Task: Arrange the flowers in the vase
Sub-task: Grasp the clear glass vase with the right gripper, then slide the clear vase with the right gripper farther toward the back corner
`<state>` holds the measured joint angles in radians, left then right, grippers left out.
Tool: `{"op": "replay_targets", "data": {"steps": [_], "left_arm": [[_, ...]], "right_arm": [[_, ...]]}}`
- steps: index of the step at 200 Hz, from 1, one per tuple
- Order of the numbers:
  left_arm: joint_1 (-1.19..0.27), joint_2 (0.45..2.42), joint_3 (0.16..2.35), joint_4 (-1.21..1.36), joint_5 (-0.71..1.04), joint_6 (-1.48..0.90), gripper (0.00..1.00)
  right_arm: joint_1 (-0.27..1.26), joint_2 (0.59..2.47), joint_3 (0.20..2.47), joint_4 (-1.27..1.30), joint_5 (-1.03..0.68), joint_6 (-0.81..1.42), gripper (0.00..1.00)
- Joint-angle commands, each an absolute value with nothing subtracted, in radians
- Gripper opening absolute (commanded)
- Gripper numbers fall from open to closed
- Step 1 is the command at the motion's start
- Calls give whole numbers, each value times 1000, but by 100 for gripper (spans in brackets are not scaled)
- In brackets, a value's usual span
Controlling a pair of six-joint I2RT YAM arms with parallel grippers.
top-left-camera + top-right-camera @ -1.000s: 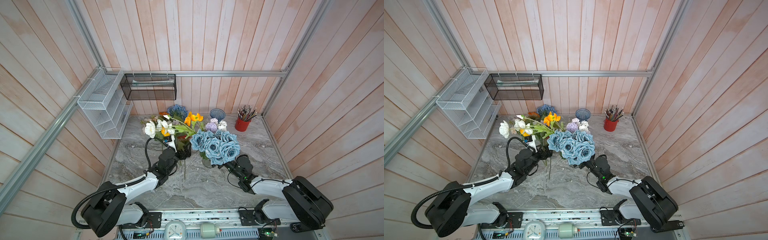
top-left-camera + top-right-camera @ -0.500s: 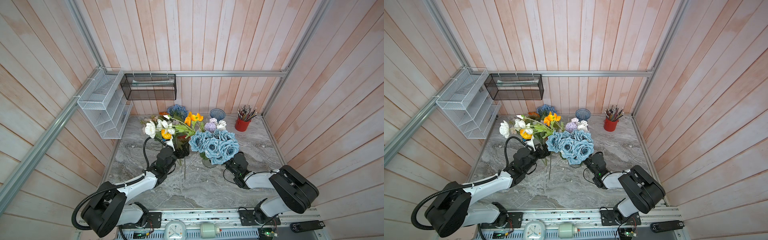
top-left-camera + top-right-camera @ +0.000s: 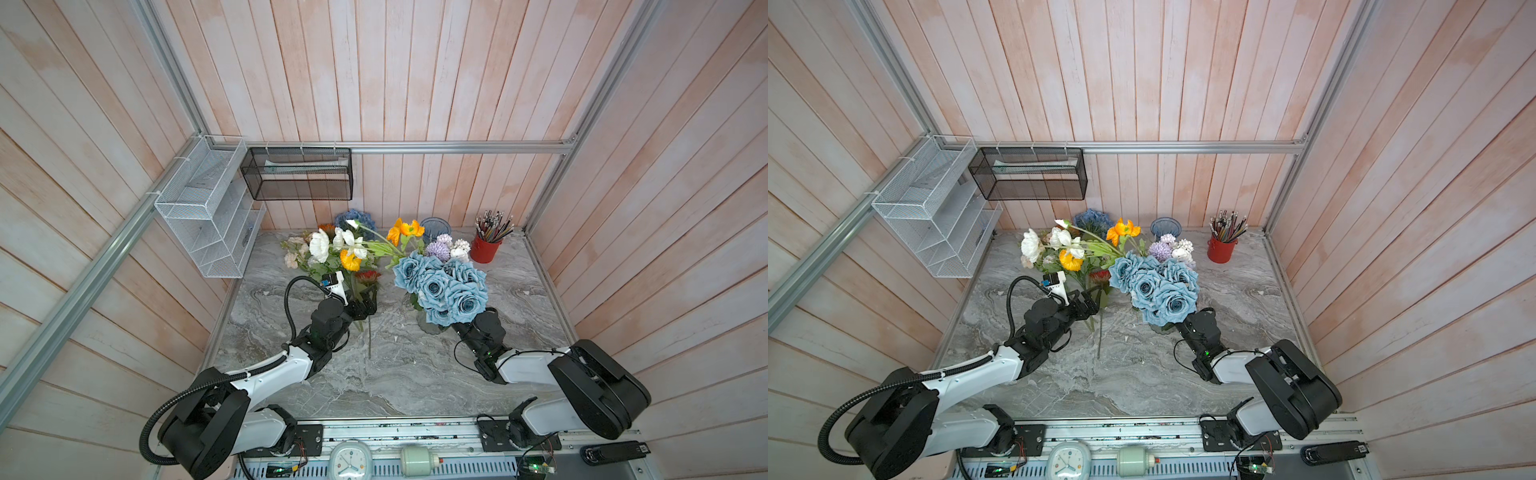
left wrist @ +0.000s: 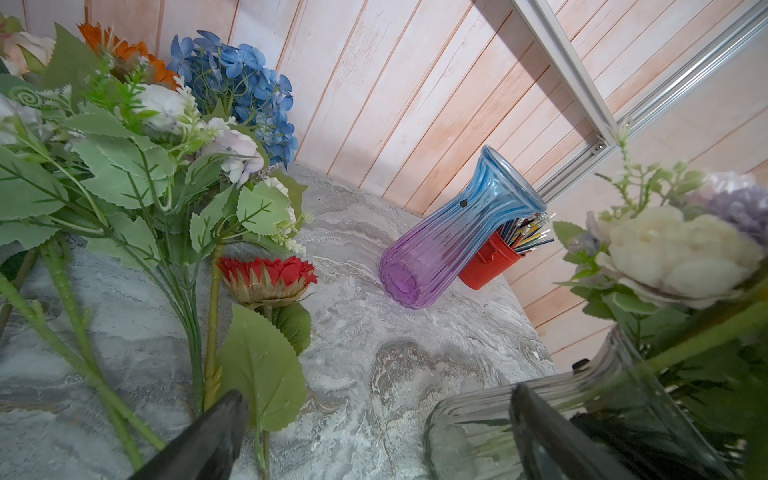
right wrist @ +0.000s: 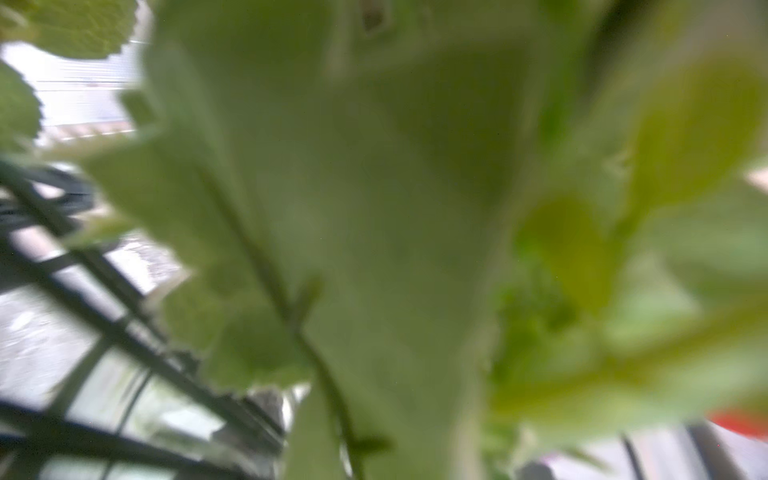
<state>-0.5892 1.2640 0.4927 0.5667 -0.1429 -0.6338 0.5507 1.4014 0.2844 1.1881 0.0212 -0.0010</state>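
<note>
— Right arm [image 3: 484, 332] has folded in and swung its elbow back out to the right. Its wrist stays under the roses [image 3: 442, 286]. Left arm has barely shifted.

— Fingers?

— The left gripper [image 4: 376, 397] is spread wide and empty, well above the table [image 3: 395, 374] at the near ends of the loose stems. A leaf [image 4: 262, 374] and a thin stem lie below one finger [image 4: 220, 419]. From above, the right gripper is buried under blooms, and its own camera sees only blurred leaves, so I cannot tell how its fingers stand.

— Where are the flowers?

— Near right, the roses, the white and orange poppies and some lilac-white clusters [image 3: 451, 247] seem to stand in the clear vase [image 4: 465, 428]. Further left, the rest lie in a pile [image 3: 332, 249], with a red bloom [image 4: 266, 272] nearest. At the far wall stand an empty blue-purple vase [image 4: 440, 249] and a red pot [image 3: 483, 251] of pencils.

— Risks?

— The clear vase looks top-heavy, so a nudge from the right arm could tip it. On the left, closing lower down might pinch the leaf or several tangled stems and drag the pile.
</note>
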Motion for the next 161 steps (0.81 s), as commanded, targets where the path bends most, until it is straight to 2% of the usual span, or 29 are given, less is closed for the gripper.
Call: {"op": "replay_targets", "data": {"steps": [1, 64, 105, 161], "left_arm": [[-584, 1240, 466, 587, -176, -642, 100], [-583, 1181, 446, 559, -233, -604, 100], [-580, 1154, 429, 542, -252, -601, 100], [-578, 1128, 410, 528, -262, -611, 100]], "right_arm": [[482, 1314, 283, 1195, 95, 3, 47], [227, 1216, 250, 1134, 185, 17, 47], [89, 1305, 261, 1230, 156, 48, 49], [19, 1496, 357, 1328, 168, 42, 51]]}}
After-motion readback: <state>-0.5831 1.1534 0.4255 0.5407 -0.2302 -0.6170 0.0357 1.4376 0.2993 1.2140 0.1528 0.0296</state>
